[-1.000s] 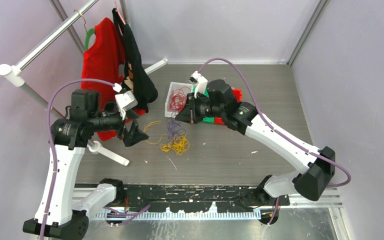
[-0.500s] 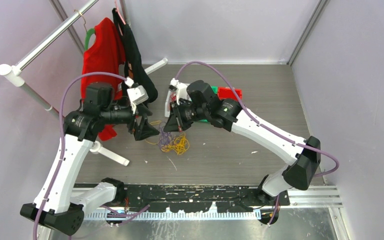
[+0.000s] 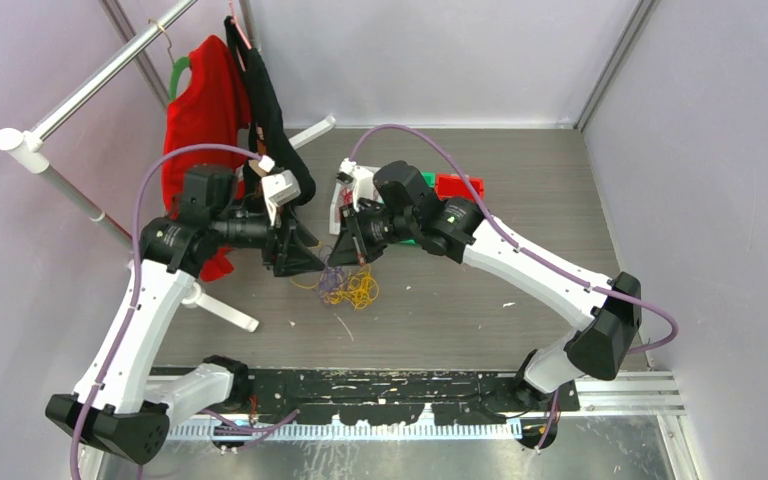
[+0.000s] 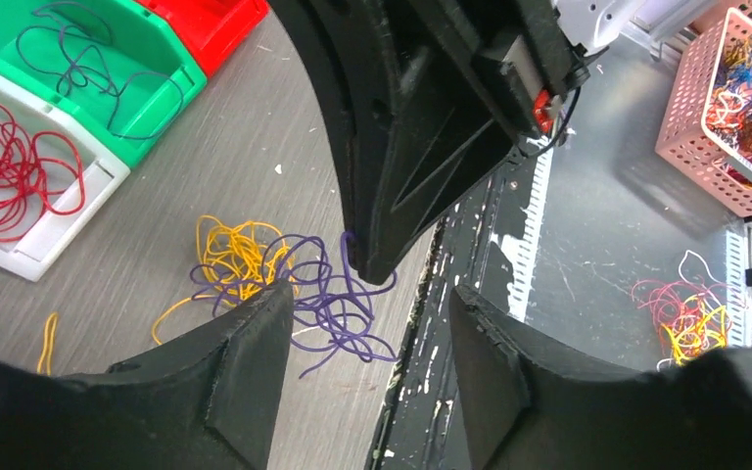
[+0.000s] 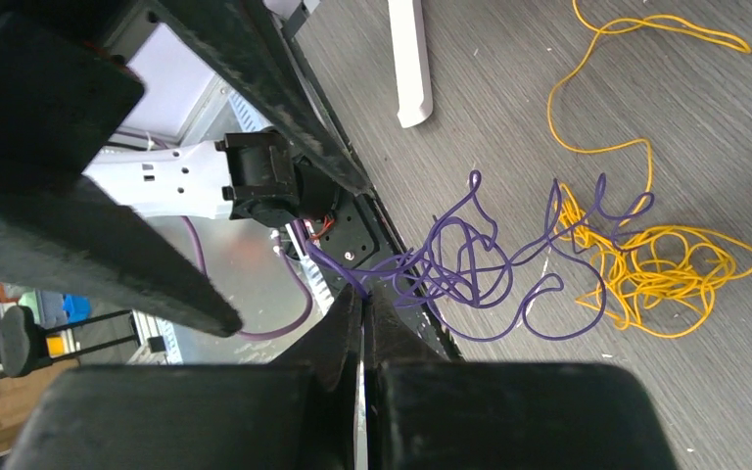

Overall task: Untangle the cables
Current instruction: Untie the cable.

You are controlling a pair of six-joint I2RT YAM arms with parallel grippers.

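Cables [image 5: 646,279] vanish into the pinched right hand [image 5: 362,294].

Cables [image 3: 355,290], bins [image 3: 460,186] on grey table [image 3: 460,310]

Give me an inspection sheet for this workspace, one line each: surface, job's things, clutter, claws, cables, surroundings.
Surface: grey table, white flecks scattered.
Job's things: purple cable tangled with yellow cables on the table; red cables in white bin; loose purple cable in green bin.
Clutter: pink basket of mixed wires, off the table.
Claws: right claw shut on purple cable; left claw open beside it, empty.
Cables: lilac arm hoses arch free.
Surroundings: rack with red garment and black garment.
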